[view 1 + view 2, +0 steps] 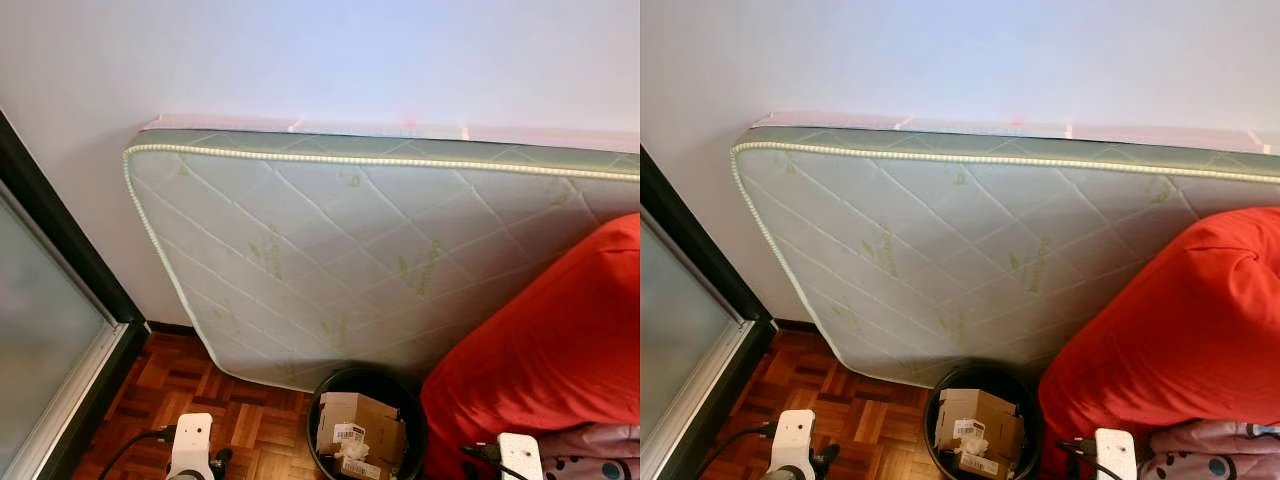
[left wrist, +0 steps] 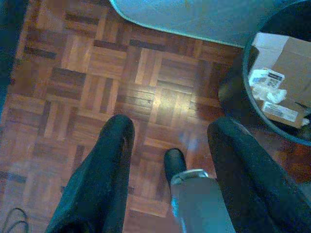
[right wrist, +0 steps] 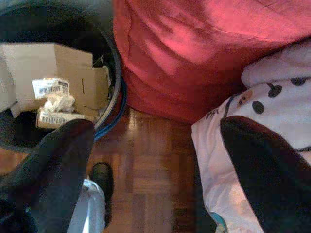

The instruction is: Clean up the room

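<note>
With both grippers, left and right, spread and empty beside the bin, the robot seems between pickups; next likely calls for reaching the spotted cloth right of it.

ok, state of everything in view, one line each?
mattress: on its long edge, leaning against the wall
black bin: upright on the parquet, holding cardboard boxes
cardboard boxes: inside the bin, labels showing
red cushion: slumped against the mattress, beside the bin
spotted fabric: lying next to the red cushion
left gripper: open, empty, above the floor
right gripper: open, empty
</note>
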Available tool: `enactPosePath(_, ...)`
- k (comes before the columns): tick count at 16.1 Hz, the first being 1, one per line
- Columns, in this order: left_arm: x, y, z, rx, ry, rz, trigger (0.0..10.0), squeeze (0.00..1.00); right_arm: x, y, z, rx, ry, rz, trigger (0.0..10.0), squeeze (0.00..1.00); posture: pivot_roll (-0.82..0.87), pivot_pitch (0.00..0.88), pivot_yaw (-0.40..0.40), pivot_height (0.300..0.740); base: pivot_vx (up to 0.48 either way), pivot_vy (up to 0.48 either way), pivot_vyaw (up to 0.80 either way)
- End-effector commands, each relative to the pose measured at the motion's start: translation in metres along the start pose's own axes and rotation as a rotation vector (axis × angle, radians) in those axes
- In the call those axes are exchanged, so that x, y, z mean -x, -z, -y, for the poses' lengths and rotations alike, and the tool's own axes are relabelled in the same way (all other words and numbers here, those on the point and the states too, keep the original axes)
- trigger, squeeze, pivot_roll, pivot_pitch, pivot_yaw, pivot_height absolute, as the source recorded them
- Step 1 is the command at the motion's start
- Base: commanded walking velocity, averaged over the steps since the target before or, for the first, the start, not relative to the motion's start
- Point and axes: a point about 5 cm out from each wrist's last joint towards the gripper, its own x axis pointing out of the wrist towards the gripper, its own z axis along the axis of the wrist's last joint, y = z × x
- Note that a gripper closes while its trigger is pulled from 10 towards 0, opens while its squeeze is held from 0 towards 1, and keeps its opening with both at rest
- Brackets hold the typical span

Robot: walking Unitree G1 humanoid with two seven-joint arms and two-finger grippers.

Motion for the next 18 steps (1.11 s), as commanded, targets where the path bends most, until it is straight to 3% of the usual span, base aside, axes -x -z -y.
enactPosePath(1, 0.0, 0.002, 0.003, 0.007, 0.009, -0.022, 10.0, 0.0, 0.0, 0.004, -0.004, -0.042, -0.007, -0.025, 10.0, 0.0, -0.05, 0.0, -0.019, 0.74, 0.0, 0.0, 0.0)
enactPosePath(6, 0.0, 0.003, 0.009, 0.02, 0.01, -0.024, 10.0, 0.0, -0.002, 0.0, -0.006, -0.043, -0.019, -0.03, 10.0, 0.0, -0.04, 0.0, -0.034, 0.74, 0.0, 0.0, 0.0)
enactPosePath(18, 0.003, 0.013, 0.003, 0.009, 0.009, -0.045, 10.0, 0.0, 0.002, 0.015, -0.007, -0.052, -0.024, -0.083, 10.0, 0.0, -0.06, 0.0, -0.019, 0.74, 0.0, 0.0, 0.0)
